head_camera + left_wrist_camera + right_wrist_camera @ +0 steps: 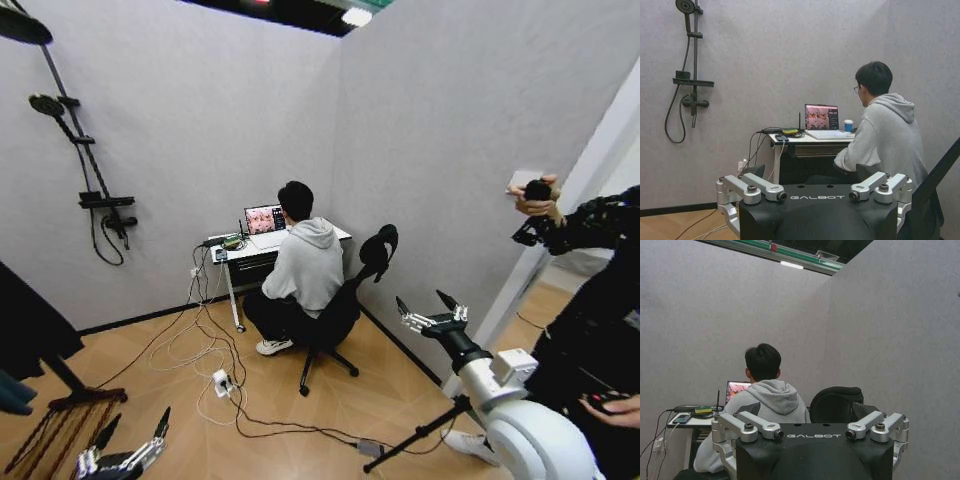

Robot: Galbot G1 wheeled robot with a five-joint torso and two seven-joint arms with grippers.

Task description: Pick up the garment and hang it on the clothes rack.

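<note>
The clothes rack (66, 402) shows at the lower left edge of the head view as a dark reddish-brown slanted post and slatted base. Black cloth (28, 325) hangs over it, cut off by the frame; I cannot tell whether it is the garment. A teal-blue bit (12, 394) peeks out below it. My left gripper (133, 428) is low at the bottom left, open and empty, just right of the rack base. My right gripper (424, 302) is raised at the right, open and empty. Both grippers (817, 195) (815, 434) face the desk.
A person sits on a black office chair (345, 300) at a small desk (240, 252) with a laptop. Cables and a power strip (222, 383) lie on the wood floor. A black shower-head stand (95, 180) hangs on the left wall. Another person with a camera (540, 205) stands at the right, beside a tripod leg (415, 435).
</note>
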